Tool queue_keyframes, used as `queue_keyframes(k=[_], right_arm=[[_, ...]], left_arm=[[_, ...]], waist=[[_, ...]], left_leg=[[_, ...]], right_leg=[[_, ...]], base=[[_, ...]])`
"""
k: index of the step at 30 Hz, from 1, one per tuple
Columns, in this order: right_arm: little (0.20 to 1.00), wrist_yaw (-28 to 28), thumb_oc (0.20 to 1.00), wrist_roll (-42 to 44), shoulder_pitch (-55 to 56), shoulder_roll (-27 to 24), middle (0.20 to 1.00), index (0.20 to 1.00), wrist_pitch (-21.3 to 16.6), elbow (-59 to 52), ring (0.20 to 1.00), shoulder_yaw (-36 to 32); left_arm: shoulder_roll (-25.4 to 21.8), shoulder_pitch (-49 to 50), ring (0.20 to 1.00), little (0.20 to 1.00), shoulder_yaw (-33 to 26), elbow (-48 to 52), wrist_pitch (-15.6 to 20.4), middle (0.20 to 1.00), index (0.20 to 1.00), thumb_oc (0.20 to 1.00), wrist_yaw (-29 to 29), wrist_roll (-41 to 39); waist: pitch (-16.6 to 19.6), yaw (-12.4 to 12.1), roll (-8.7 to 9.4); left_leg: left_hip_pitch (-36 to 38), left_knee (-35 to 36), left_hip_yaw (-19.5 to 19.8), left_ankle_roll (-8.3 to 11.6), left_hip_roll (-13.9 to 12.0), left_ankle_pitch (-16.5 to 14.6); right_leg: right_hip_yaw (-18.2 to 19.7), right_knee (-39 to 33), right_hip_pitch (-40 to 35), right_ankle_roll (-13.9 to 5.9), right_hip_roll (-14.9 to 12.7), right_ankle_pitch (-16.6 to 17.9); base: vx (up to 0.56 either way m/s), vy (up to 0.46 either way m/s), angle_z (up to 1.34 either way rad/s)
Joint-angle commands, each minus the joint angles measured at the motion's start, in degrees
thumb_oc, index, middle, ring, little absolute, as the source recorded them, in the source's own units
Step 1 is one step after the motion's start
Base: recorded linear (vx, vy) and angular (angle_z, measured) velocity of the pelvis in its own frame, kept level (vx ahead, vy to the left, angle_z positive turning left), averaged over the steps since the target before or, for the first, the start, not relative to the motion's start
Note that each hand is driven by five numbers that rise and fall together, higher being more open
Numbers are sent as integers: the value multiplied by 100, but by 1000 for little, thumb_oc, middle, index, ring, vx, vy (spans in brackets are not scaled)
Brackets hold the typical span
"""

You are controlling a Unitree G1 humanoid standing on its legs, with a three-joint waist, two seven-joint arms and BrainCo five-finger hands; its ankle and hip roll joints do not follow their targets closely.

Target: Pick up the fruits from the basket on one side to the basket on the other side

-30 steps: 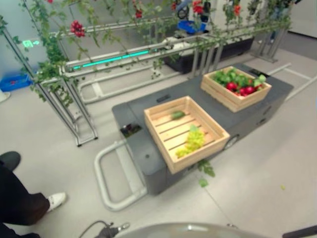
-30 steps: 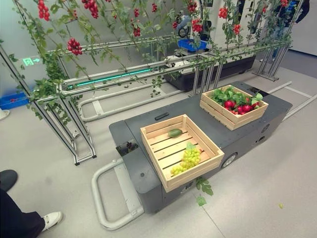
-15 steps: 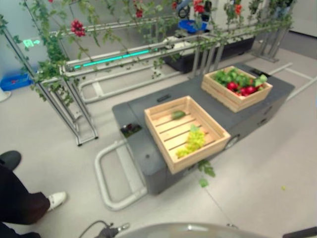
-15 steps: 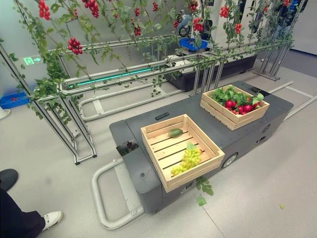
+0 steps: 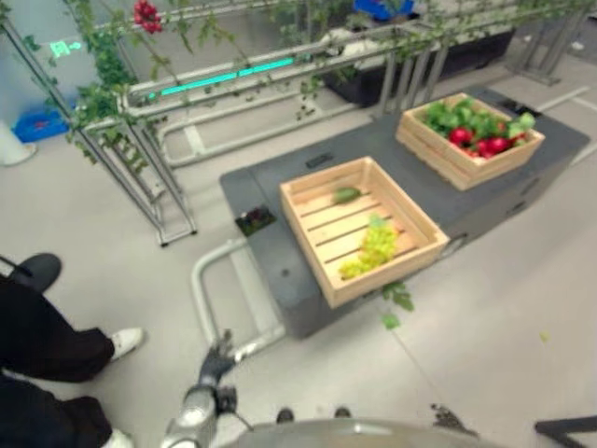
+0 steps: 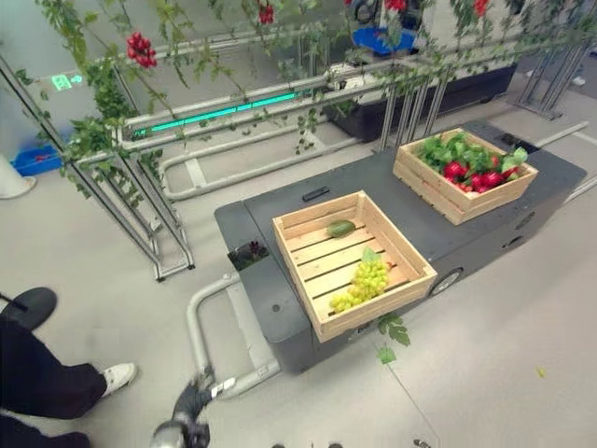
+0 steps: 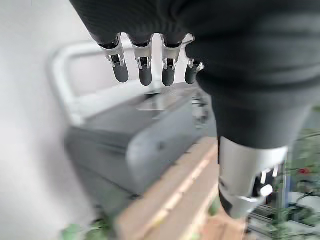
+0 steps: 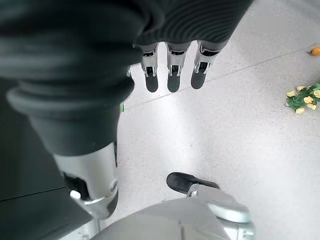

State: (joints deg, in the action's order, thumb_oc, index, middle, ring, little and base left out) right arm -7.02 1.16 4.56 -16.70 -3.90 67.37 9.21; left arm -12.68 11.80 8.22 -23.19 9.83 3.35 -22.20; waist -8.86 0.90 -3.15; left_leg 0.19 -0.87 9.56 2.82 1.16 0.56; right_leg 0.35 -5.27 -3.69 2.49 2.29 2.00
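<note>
The near crate [image 6: 322, 317] on the grey cart [image 6: 270, 303] held green grapes [image 6: 366, 280] and one green fruit [image 6: 340, 228]. The far crate [image 6: 438, 198] held red fruits [image 6: 480, 175] among leaves. The left hand [image 5: 216, 358] hung low before the cart, fingers [image 7: 145, 71] straight and apart, empty. The right hand [image 8: 172, 75] was likewise relaxed above the floor.

We get bright, even overhead light with soft shadows and no glare. Left wrist view is blurred past the left hand [image 7: 150, 70]; the grey cart [image 7: 130, 145] looks smeared.

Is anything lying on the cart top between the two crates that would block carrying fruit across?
Nothing visible: the grey cart top between the near crate and the far crate is bare. Both hands hang low, empty.
</note>
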Motion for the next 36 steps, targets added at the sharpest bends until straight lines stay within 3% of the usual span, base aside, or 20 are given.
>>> queue_keyframes(k=[1,3,6,8,10,11,12,14,18,21,26,28,30,31,32,34,36], right_arm=[[1000,-53,1000,63,-89,-190,1000,1000,-122,44,1000,-181],[1000,-41,1000,87,-90,-235,1000,1000,-127,56,1000,-219],[1000,-54,1000,127,-128,-294,1000,1000,-111,92,1000,-268],[1000,-70,1000,159,-200,-330,1000,1000,-92,150,1000,-277],[1000,-73,1000,155,-283,-343,1000,1000,-68,212,1000,-247],[1000,-54,1000,145,-319,-351,1000,1000,-61,246,1000,-207],[1000,-54,1000,146,-322,-349,1000,1000,-63,249,1000,-206],[1000,-38,1000,111,-400,-330,1000,1000,-39,308,1000,-67],[1000,-22,1000,128,-514,-204,1000,1000,-48,315,1000,34],[1000,-21,1000,152,-554,-169,1000,1000,-49,283,1000,49],[1000,23,1000,151,-668,-123,1000,1000,-7,286,1000,161],[1000,62,1000,235,-732,-78,1000,1000,-6,261,1000,183],[1000,67,1000,292,-810,-79,1000,1000,-22,187,1000,202],[1000,55,1000,331,-865,-94,1000,1000,-29,105,1000,216],[1000,-14,1000,464,-1077,-183,1000,1000,-72,-184,1000,217],[1000,-39,1000,542,-1104,-176,1000,1000,-102,-185,1000,192],[1000,-65,1000,640,-1134,-206,1000,1000,-86,-135,1000,149]], left_arm=[[-193,-94,1000,1000,-346,611,331,1000,1000,1000,-220,-608],[-227,-120,1000,1000,-374,855,327,1000,1000,1000,-239,-676],[-159,-255,1000,1000,-407,1321,320,1000,1000,1000,-231,-955],[-159,-371,1000,1000,-424,1493,257,1000,1000,1000,-263,-1101],[-208,-459,1000,1000,-402,1677,212,1000,1000,1000,-271,-1160],[-258,-510,1000,1000,-401,1725,226,1000,1000,1000,-265,-1152],[-260,-511,1000,1000,-402,1724,225,1000,1000,1000,-265,-1152],[-419,-701,1000,1000,-381,1836,206,1000,1000,1000,-151,-1053],[-801,-977,1000,1000,-470,2085,196,1000,1000,1000,18,-462],[-1032,-1166,1000,1000,-503,2162,210,1000,1000,1000,151,-133],[-1439,-1628,1000,1000,-477,2265,218,1000,1000,1000,351,189],[-1800,-2119,1000,1000,-297,2266,147,1000,1000,1000,388,416],[-2012,-2630,1000,1000,-46,2191,96,1000,1000,1000,429,509],[-2100,-2933,1000,1000,110,2100,59,1000,1000,1000,483,589],[-2328,-3737,1000,1000,465,1920,49,1000,1000,1000,596,777],[-2328,-4035,1000,1000,641,1683,49,1000,1000,1000,662,878],[-2466,-4511,1000,1000,885,1404,-17,1000,1000,1000,713,1007]], waist=[[-106,-60,358],[-173,-58,368],[-371,-95,345],[-366,-110,300],[-344,-138,206],[-346,-157,178],[-342,-161,189],[-391,-273,185],[-174,-391,128],[-75,-383,200],[71,-446,352],[123,-477,488],[71,-430,517],[-10,-368,484],[-426,-81,294],[-452,-46,218],[-453,0,142]], left_leg=[[-510,-1457,10,195,427,-864],[-696,-1777,2,256,485,-873],[-1174,-2198,-48,469,576,-520],[-1431,-1963,-247,396,503,-496],[-1582,-1383,-326,302,331,-152],[-1703,-1053,-365,303,232,59],[-1689,-1022,-373,303,236,73],[-2172,-417,-541,329,-28,426],[-1838,38,-582,329,-222,843],[-1718,86,-683,328,-238,881],[-1683,-43,-869,162,-176,687],[-1710,-240,-959,14,-109,449],[-1680,-298,-955,-57,-82,329],[-1639,-304,-914,-92,-95,280],[-1614,-410,-817,-89,-131,270],[-1663,-476,-754,-82,-154,213],[-1444,-308,-695,-64,-180,154]], right_leg=[[-73,310,-10,-490,-303,-846],[-120,295,-36,-479,-345,-847],[-229,273,-123,-442,-411,-858],[-255,265,-147,-442,-419,-883],[-201,270,-112,-449,-288,-860],[-165,266,-98,-457,-218,-870],[-158,271,-93,-456,-227,-877],[-60,251,-198,-485,-120,-1002],[194,106,-494,-466,48,-1252],[230,39,-565,-512,-68,-1305],[347,66,-597,-678,-382,-1392],[417,601,-430,-843,-544,-1471],[455,1313,-41,-1044,-535,-1364],[443,1814,284,-1129,-477,-1201],[605,2653,1233,-1251,-250,-826],[638,2705,1390,-1234,-228,-1035],[390,2081,1480,-1137,-472,-1104]], base=[[-68,-63,23],[-59,-25,25],[-70,-10,18],[20,-4,24],[113,18,20],[101,20,3],[172,18,-2],[222,5,7],[179,50,1],[167,122,-56],[108,115,-26],[153,134,-24],[64,124,-2],[-198,171,-1],[-207,131,-2],[-53,86,13],[162,26,-13]])
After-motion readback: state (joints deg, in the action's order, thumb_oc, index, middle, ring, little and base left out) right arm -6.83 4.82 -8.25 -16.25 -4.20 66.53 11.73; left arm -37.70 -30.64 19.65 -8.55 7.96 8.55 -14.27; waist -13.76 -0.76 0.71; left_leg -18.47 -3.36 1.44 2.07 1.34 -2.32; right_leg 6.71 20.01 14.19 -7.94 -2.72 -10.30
